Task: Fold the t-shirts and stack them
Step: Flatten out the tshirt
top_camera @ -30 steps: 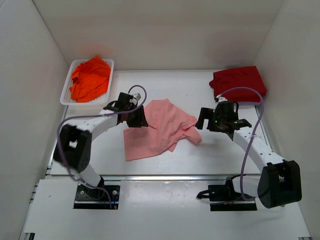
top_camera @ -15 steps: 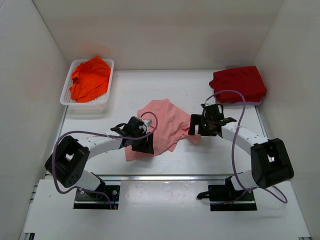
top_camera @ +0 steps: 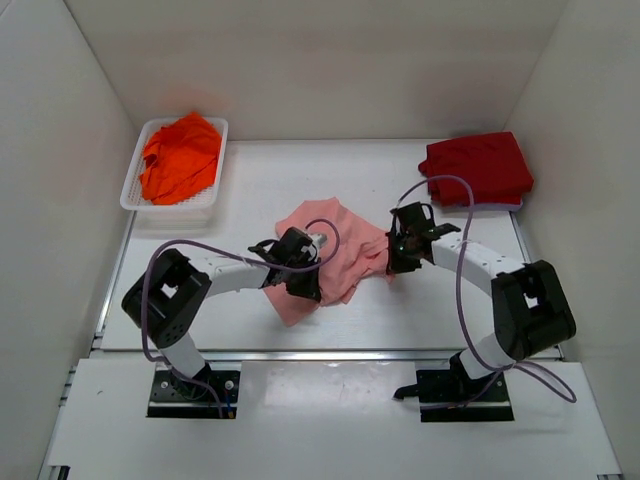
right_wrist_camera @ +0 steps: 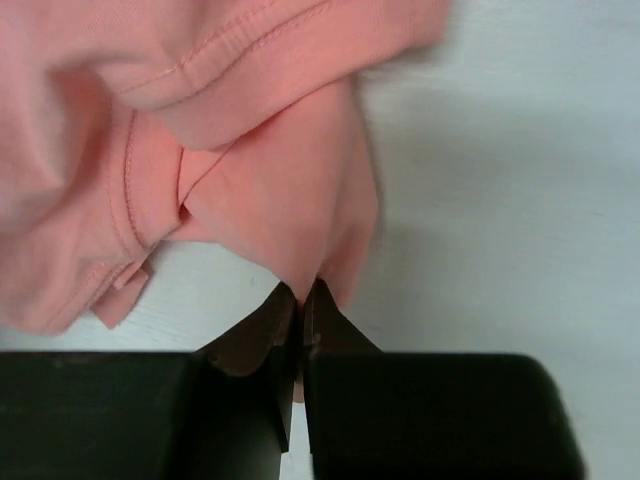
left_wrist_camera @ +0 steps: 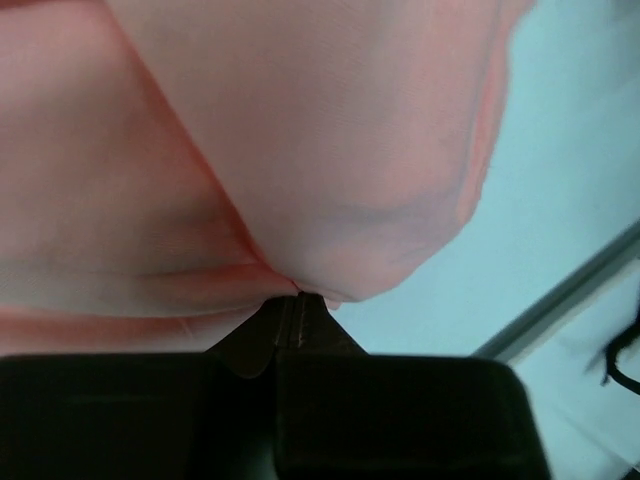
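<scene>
Left jaws clamp the salmon-pink t-shirt [top_camera: 350, 245] at its near edge; right jaws pinch its right edge, low over the desk [top_camera: 420, 310].

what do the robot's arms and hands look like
The left arm and right arm are white tubes joined by bulky black housings. A lilac cable loops along each. The left hand and right hand are black blocks with two dark tapering fingers.

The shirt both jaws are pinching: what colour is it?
Plain salmon-pink; the shirt shows best in the right wrist view.
</scene>
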Controlling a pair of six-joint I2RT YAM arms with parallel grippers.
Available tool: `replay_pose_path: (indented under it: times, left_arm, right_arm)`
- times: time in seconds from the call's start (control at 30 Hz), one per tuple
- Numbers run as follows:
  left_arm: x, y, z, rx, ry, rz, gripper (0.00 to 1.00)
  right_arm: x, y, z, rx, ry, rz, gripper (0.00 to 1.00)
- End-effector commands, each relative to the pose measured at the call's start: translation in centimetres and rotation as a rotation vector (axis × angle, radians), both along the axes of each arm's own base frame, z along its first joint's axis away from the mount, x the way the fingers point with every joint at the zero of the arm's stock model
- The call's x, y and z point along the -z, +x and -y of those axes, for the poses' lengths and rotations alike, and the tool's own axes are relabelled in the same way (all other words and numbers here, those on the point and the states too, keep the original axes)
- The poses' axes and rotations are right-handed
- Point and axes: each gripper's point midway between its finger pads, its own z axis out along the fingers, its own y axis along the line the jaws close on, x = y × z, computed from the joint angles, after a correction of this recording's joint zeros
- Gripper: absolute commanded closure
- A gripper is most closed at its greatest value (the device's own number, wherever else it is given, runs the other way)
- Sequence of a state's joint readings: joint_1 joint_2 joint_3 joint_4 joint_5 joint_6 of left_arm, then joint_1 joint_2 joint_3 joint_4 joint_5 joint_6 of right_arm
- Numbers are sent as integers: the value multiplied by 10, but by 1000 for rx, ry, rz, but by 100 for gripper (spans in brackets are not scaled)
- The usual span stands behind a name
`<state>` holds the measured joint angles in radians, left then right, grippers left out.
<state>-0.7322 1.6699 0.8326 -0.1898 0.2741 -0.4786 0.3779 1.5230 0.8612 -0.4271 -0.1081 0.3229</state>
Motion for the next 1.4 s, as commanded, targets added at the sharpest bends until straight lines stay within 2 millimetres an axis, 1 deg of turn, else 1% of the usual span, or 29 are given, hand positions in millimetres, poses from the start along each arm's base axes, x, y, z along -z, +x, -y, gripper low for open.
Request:
replay_pose_path:
  times: [0.0, 0.03, 0.07, 0.1, 0.13, 0.17, 0.2, 0.23, 0.3, 0.33, 0.37, 0.4, 0.47, 0.5, 0.53, 0.6, 0.67, 0.7, 0.77, 0.83, 0.93, 1.0, 1.03, 1.1, 1.17, 1.23, 1.27, 1.3, 1.37]
  left_arm:
    - [-31, 38, -31, -61, 127, 123, 100]
    - [-55, 51, -43, -102, 110, 156, 100]
    - [-81, 71, -52, -153, 92, 190, 100]
    - [-120, 84, -55, -174, 55, 259, 100]
    - [-163, 102, -67, -231, 13, 345, 100]
    - [-189, 108, -85, -283, 3, 389, 100]
    - [-219, 119, -101, -339, -14, 441, 100]
    - [-251, 120, -110, -371, -44, 502, 100]
    - [-292, 126, -140, -453, -77, 573, 100]
    - [-310, 123, -147, -461, -96, 607, 100]
    - [-318, 122, -156, -486, -103, 618, 100]
    - [-331, 117, -162, -494, -106, 650, 100]
    - [-344, 109, -170, -519, -105, 687, 100]
    - [-345, 107, -176, -540, -98, 689, 100]
    - [-355, 103, -177, -545, -119, 706, 100]
    - [-362, 96, -180, -540, -131, 717, 100]
    - [-371, 89, -178, -532, -148, 725, 100]
    - [-375, 85, -178, -527, -154, 735, 100]
    - [-385, 79, -181, -533, -167, 754, 100]
    - [-390, 71, -181, -522, -167, 758, 100]
    - [-401, 63, -192, -538, -129, 806, 100]
    - [-410, 58, -202, -571, -100, 846, 100]
    - [-412, 57, -203, -573, -94, 857, 100]
    - [-415, 53, -204, -561, -88, 873, 100]
    - [-426, 47, -207, -581, -100, 899, 100]
    - [-431, 39, -206, -583, -117, 912, 100]
    - [-434, 35, -205, -581, -131, 917, 100]
    - [-440, 24, -205, -576, -145, 932, 100]
    - [-450, 15, -207, -596, -166, 950, 100]
  right_arm:
    - [-81, 30, 23, 43, -43, 204, 99]
    - [-112, 38, 37, 72, -43, 282, 100]
    - [-129, 43, 48, 90, -46, 329, 100]
    - [-160, 45, 53, 100, -29, 410, 100]
    - [-195, 50, 74, 168, -16, 510, 100]
    - [-212, 51, 91, 216, -17, 555, 100]
    - [-243, 49, 111, 275, -11, 647, 100]
    - [-270, 43, 116, 285, 14, 730, 100]
    - [-298, 35, 144, 368, 12, 804, 100]
    - [-314, 30, 145, 363, 19, 849, 100]
    - [-319, 27, 154, 388, 10, 860, 100]
    - [-333, 19, 161, 417, -14, 906, 100]
    - [-340, 10, 168, 451, -48, 937, 100]
    - [-344, 7, 171, 456, -58, 958, 100]
    - [-353, 0, 180, 493, -88, 987, 100]
    - [-359, -8, 185, 510, -102, 1003, 100]
    - [-372, -19, 193, 539, -127, 1041, 100]
    - [-382, -25, 193, 546, -121, 1066, 100]
    - [-389, -31, 196, 551, -153, 1085, 100]
    - [-398, -33, 193, 535, -162, 1095, 100]
    - [-410, -41, 199, 562, -200, 1119, 100]
    - [-418, -52, 209, 606, -255, 1141, 100]
    - [-418, -52, 211, 610, -267, 1142, 100]
    - [-428, -63, 217, 646, -296, 1168, 100]
    - [-428, -70, 215, 641, -301, 1168, 100]
    - [-435, -77, 213, 645, -287, 1198, 100]
    - [-440, -88, 212, 654, -272, 1222, 100]
    - [-443, -94, 208, 644, -255, 1243, 100]
    - [-447, -103, 206, 638, -247, 1262, 100]
